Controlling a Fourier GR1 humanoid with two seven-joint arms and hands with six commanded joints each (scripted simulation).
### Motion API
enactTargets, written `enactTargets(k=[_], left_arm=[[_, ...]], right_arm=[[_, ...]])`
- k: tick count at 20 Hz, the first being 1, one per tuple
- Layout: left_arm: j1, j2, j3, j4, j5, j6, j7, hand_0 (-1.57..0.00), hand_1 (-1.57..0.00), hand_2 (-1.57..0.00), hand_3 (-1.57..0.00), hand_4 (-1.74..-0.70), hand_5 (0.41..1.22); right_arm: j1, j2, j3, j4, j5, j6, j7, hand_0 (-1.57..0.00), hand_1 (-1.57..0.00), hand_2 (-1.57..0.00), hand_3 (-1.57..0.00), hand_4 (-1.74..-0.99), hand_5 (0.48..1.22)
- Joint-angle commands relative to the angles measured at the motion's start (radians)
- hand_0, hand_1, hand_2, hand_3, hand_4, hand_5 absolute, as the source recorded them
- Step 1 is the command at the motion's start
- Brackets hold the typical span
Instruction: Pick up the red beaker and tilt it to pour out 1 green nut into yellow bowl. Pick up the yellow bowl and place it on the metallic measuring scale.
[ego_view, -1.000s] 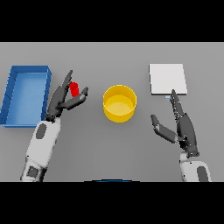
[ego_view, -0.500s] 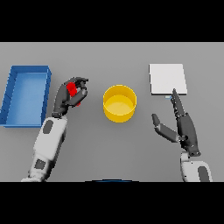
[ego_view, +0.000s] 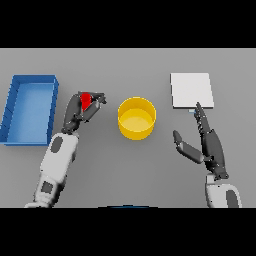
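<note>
The small red beaker sits inside my left hand, whose fingers and thumb curl round it, left of the yellow bowl. The beaker is mostly covered by the fingers; its contents are hidden. The yellow bowl stands at the table's middle, a short gap from the left hand. The metallic measuring scale is a pale square plate at the back right. My right hand hovers below the scale, fingers straight and thumb spread, holding nothing.
A blue open tray lies at the far left, just beside my left arm. The grey table stretches between both arms.
My left hand has closed round the red beaker and shifted right toward the yellow bowl. The right hand has barely moved.
</note>
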Motion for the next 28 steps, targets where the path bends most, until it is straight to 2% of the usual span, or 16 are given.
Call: enactTargets(k=[1, 4, 6, 9, 12, 14, 16, 19, 22, 28], left_arm=[[-0.014, 0.004, 0.014, -0.007, 0.024, -0.016, 0.013, -1.48, -1.49, -1.49, -1.46, -1.64, 1.157], [-0.008, 0.009, 0.017, -0.082, 0.068, -0.052, 0.025, -1.53, -1.53, -1.53, -1.52, -1.69, 1.14], [-0.016, 0.015, 0.005, -0.124, 0.075, -0.062, 0.067, -1.54, -1.54, -1.55, -1.54, -1.71, 1.132], [-0.018, 0.047, -0.033, -0.182, 0.054, -0.073, 0.101, -1.56, -1.56, -1.56, -1.55, -1.72, 1.13], [-0.036, 0.078, -0.053, -0.18, 0.034, -0.079, 0.132, -1.56, -1.56, -1.56, -1.55, -1.72, 1.135], [-0.054, 0.099, -0.06, -0.157, 0.023, -0.085, 0.128, -1.56, -1.56, -1.56, -1.55, -1.72, 1.139], [-0.081, 0.134, -0.103, -0.161, -0.028, -0.089, 0.137, -1.56, -1.56, -1.56, -1.56, -1.73, 1.134], [-0.108, 0.201, -0.184, -0.175, -0.116, -0.116, 0.188, -1.57, -1.57, -1.57, -1.56, -1.74, 1.12], [-0.157, 0.239, -0.289, -0.193, -0.217, -0.139, 0.263, -1.57, -1.57, -1.57, -1.57, -1.74, 1.127], [-0.275, 0.293, -0.496, -0.169, -0.42, -0.197, 0.356, -1.57, -1.57, -1.57, -1.57, -1.74, 1.174]], right_arm=[[0.003, -0.003, -0.002, 0.0, -0.001, 0.002, -0.004, 0.0, 0.0, 0.0, 0.0, -1.248, 0.645], [0.002, 0.0, 0.006, -0.005, 0.014, -0.005, 0.0, 0.0, 0.0, 0.0, 0.0, -1.236, 0.644], [-0.004, -0.007, 0.004, 0.003, 0.021, -0.007, 0.002, 0.0, 0.0, 0.0, 0.0, -1.228, 0.645], [0.003, -0.006, 0.012, 0.009, 0.039, -0.012, -0.031, 0.0, 0.0, 0.0, 0.0, -1.219, 0.653], [0.001, -0.013, 0.011, 0.007, 0.053, -0.021, -0.042, 0.0, 0.0, 0.0, 0.0, -1.219, 0.66], [-0.005, -0.014, 0.008, 0.019, 0.055, -0.024, -0.048, 0.0, 0.0, 0.0, 0.0, -1.219, 0.661], [-0.01, -0.021, 0.005, 0.01, 0.058, -0.026, -0.04, 0.0, 0.0, 0.0, 0.0, -1.21, 0.664], [-0.011, -0.019, 0.008, 0.012, 0.059, -0.023, -0.013, 0.0, 0.0, 0.0, 0.0, -1.194, 0.658], [-0.005, -0.021, 0.013, -0.007, 0.063, -0.019, -0.002, 0.0, 0.0, 0.0, 0.0, -1.183, 0.663], [0.0, -0.009, 0.014, 0.0, 0.045, -0.008, 0.007, 0.0, 0.0, 0.0, 0.0, -1.183, 0.671]])
